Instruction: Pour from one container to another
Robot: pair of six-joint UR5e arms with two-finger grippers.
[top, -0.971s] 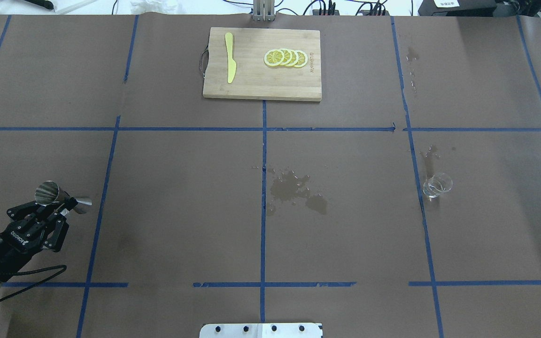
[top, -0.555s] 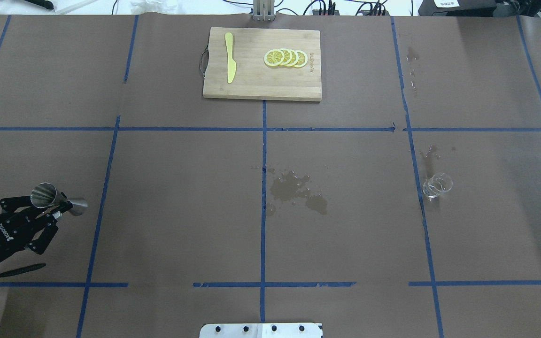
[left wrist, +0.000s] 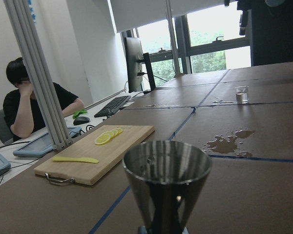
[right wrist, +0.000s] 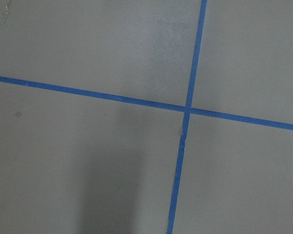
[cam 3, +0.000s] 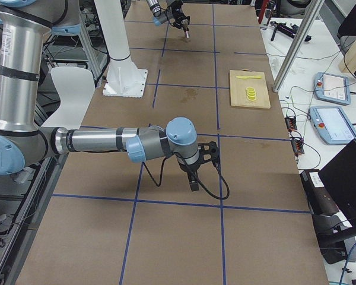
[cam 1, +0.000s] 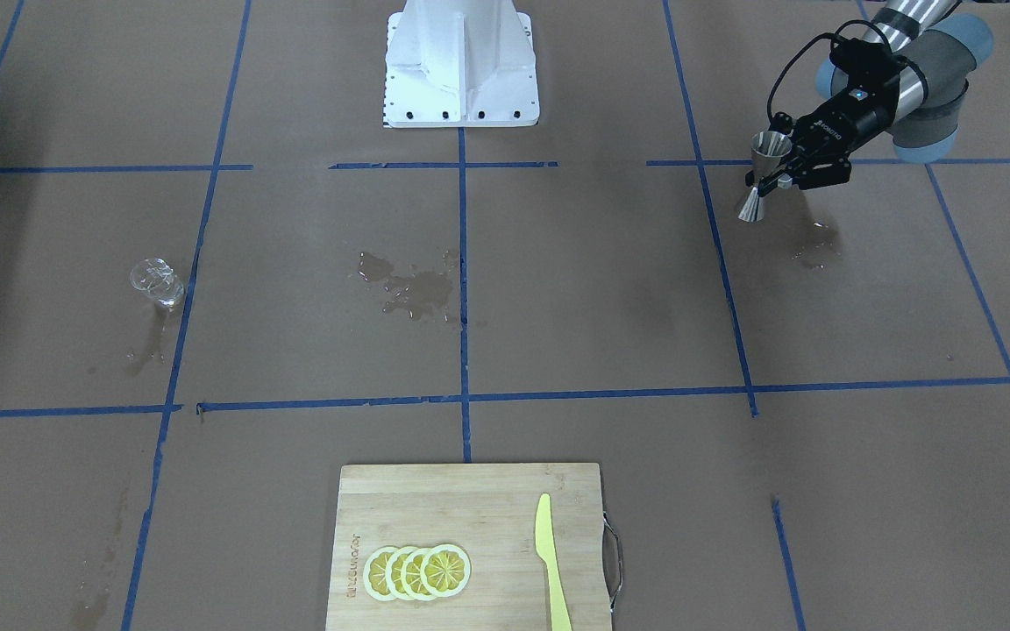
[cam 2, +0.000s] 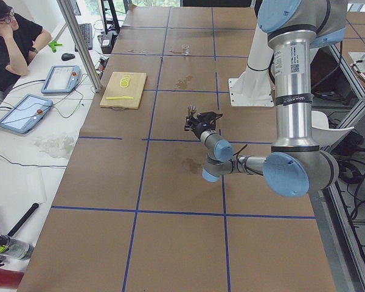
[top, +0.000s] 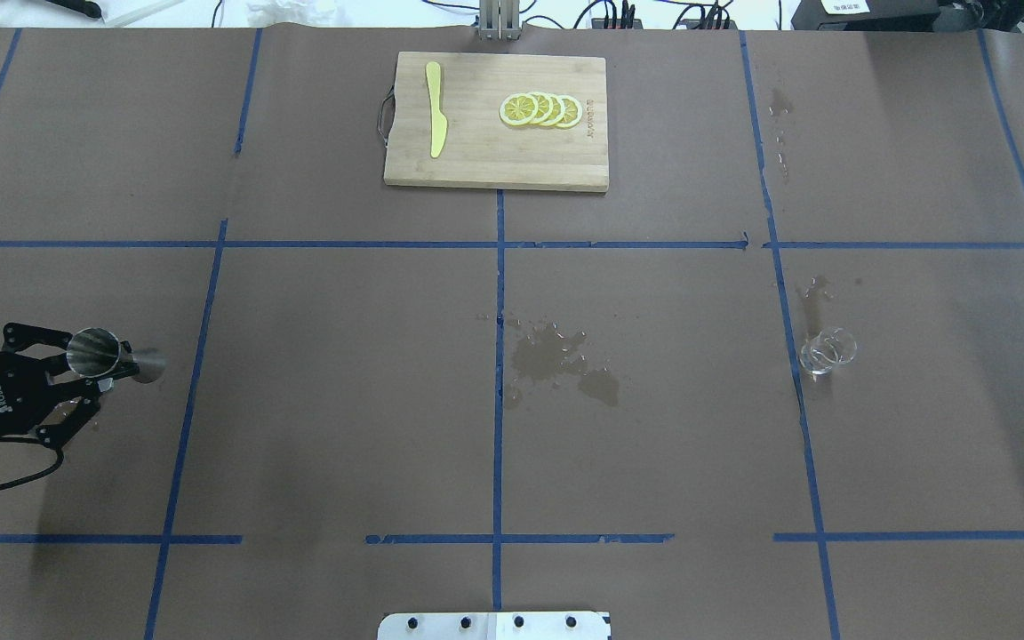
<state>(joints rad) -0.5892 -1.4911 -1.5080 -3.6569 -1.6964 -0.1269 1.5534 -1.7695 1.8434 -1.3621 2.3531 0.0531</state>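
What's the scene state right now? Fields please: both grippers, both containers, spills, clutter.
left gripper: shut on jigger's waist
jigger: upright, open mouth up, far on robot's left
right gripper: seen only in a side view; open
tumbler: standing alone on robot's right, nothing touching it
spill: wet patch, centre
cutting board: far edge, holds lemon slices and yellow knife

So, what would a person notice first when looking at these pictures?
The left gripper holds the shiny steel jigger by its waist at the left side of the table. A dark wet spill lies at the centre, and the clear glass tumbler stands alone far to the right.
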